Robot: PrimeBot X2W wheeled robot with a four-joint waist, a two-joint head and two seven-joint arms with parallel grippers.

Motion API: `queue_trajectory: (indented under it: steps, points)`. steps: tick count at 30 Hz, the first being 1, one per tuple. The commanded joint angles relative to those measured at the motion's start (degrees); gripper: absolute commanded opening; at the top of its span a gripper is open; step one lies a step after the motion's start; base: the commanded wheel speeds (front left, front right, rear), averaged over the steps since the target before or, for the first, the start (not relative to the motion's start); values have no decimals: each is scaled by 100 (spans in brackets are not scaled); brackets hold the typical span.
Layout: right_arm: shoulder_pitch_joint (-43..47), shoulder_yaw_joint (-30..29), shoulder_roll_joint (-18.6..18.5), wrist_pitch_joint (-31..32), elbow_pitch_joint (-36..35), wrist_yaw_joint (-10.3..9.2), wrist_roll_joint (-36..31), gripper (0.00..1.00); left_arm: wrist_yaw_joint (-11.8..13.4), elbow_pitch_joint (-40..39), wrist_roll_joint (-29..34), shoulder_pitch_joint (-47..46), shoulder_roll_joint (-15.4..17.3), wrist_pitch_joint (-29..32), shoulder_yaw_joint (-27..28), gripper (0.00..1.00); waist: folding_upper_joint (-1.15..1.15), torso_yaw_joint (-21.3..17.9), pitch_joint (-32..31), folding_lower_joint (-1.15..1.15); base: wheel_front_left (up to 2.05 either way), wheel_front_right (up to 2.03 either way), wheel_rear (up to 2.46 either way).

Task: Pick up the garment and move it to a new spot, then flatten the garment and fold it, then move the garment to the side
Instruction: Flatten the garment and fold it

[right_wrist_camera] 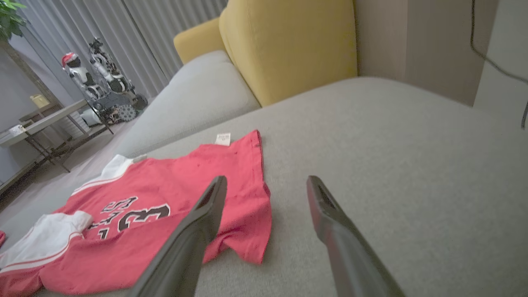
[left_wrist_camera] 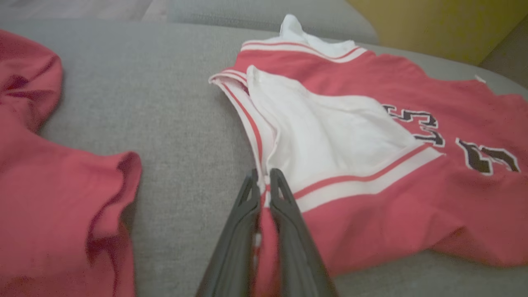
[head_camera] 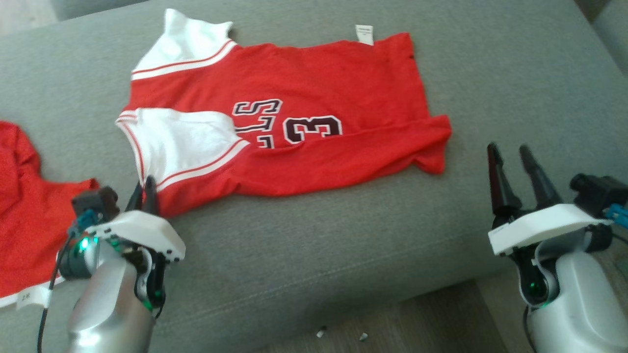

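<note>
Found left hand (head_camera: 146, 184) clamped on the near-left edge of the red-and-white garment (head_camera: 343, 83) lying on the grey sofa (head_camera: 515, 73), right hand (head_camera: 509, 149) open near its right hem, clear of it, second red cloth (head_camera: 29, 220) at left.

We took this for a living room doubling as a robot test space. Before us lay a broad grey upholstered sofa seat (head_camera: 343, 255), a yellow back cushion (right_wrist_camera: 288, 45) stood at its far end, and wood flooring (head_camera: 417, 318) ran below its front edge. Farther off we saw grey floor-length curtains (right_wrist_camera: 165, 24), a leafy plant (right_wrist_camera: 8, 16), a folding table (right_wrist_camera: 45, 119) and parked robot hardware (right_wrist_camera: 103, 90).
</note>
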Motion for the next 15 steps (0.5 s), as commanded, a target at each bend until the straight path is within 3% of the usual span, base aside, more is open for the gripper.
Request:
queue_trajectory:
  steps: [1, 6, 9, 15]
  points:
    - [-195, 56, 58, 127, 4, 35, 84, 100, -10, -407, 5, -89, 130, -88, 176, 0, 0, 148, -37, 0, 0, 0, 0]
    - [-436, -86, 189, 450, 583, 35, 362, 100, 3, -1128, 120, 74, 146, -115, 180, 0, 0, 384, -40, 0, 0, 0, 0]
    - [-626, -123, 79, 452, 991, 35, 50, 100, 16, -1464, 173, 162, 139, -118, 160, 0, 0, 511, -15, 0, 0, 0, 0]
    - [-967, -467, 263, 508, 1745, 35, -104, 100, 29, -1812, 278, 252, 139, -119, 45, 0, 0, 653, 76, 0, 0, 0, 0]
